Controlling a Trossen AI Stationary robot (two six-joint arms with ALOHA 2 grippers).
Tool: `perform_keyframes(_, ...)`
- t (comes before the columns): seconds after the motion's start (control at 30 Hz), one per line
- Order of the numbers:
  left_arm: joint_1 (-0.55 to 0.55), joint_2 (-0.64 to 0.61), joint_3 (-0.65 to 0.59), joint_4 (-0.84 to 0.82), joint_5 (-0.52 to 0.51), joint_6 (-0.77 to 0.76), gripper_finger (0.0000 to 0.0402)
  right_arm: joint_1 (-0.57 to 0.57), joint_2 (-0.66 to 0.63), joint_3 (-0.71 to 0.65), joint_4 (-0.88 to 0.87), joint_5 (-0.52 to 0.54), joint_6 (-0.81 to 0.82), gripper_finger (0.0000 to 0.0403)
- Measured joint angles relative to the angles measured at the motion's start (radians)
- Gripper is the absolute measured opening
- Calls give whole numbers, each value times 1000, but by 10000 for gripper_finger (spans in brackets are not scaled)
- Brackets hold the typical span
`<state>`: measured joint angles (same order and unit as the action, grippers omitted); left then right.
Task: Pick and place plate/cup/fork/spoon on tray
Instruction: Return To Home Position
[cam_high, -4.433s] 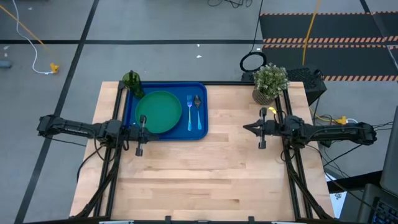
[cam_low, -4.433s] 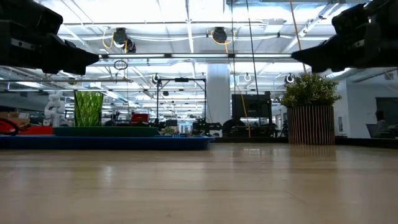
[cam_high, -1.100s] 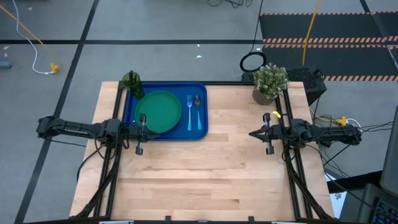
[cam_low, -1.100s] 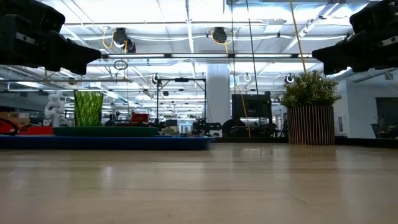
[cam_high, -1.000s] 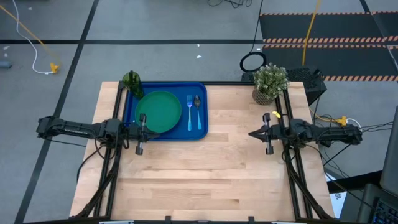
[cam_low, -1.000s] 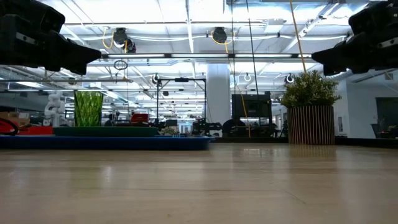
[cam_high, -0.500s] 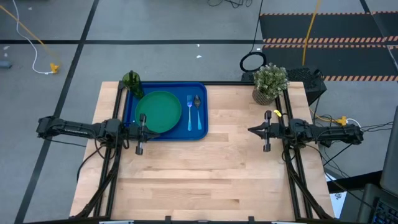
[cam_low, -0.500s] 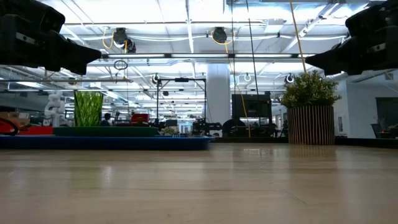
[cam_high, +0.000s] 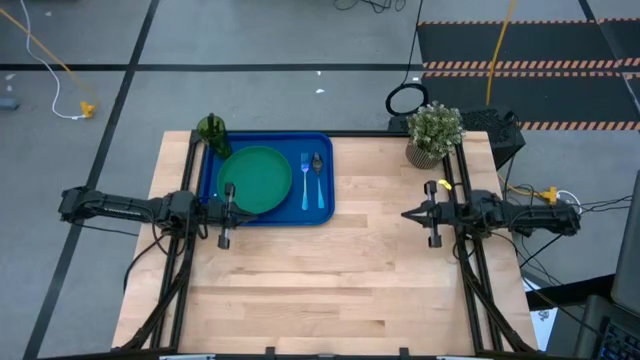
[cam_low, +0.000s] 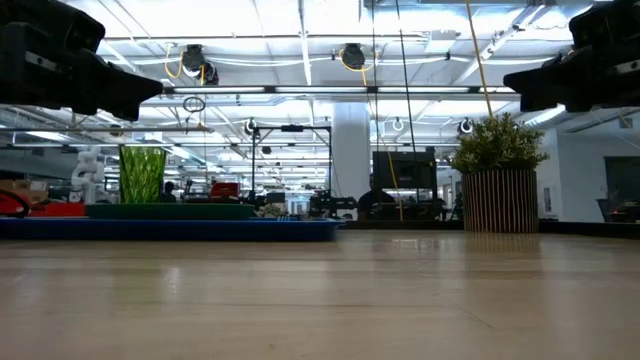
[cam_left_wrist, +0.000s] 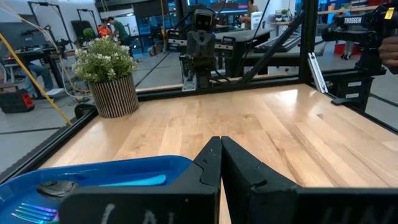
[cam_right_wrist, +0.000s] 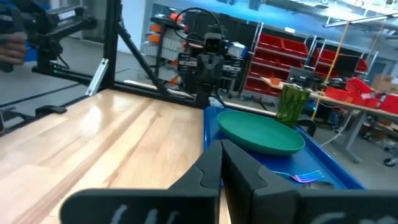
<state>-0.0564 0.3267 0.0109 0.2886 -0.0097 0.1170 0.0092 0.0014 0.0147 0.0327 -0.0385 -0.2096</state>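
Observation:
The blue tray (cam_high: 322, 200) lies at the table's far left. On it rest the green plate (cam_high: 255, 178), the fork (cam_high: 305, 182) and the spoon (cam_high: 318, 172) side by side to the plate's right. The dark-green cup (cam_high: 212, 131) stands upright at the tray's far left corner. My left gripper (cam_high: 240, 209) is shut and empty, hovering over the tray's near edge by the plate's near rim; its shut fingers show in the left wrist view (cam_left_wrist: 221, 142). My right gripper (cam_high: 404, 214) is shut and empty above the table's right side; it also shows in the right wrist view (cam_right_wrist: 221, 144).
A potted plant (cam_high: 433, 132) in a ribbed pot stands at the table's far right corner. Bare wood (cam_high: 340, 280) spans the middle and near half of the table. Black frame rails (cam_high: 470, 270) run along the left and right edges.
My right gripper has drifted a little toward the table's right edge, staying shut. The tray and the things on it have kept still.

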Motion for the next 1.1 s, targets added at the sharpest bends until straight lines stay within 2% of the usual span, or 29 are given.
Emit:
perform_keyframes(0.23,0,0,0,1,0,-23,5,-51,0,0,5,-56,20,0)
perform_keyframes(0.43,0,0,0,0,1,-24,5,-74,0,0,5,-62,52,0)
perform_keyframes(0.6,0,0,0,0,1,-22,5,-78,3,0,-3,13,71,0)
perform_keyframes(1.1,0,-1,0,-8,2,-23,5,-78,3,0,-1,14,93,0)
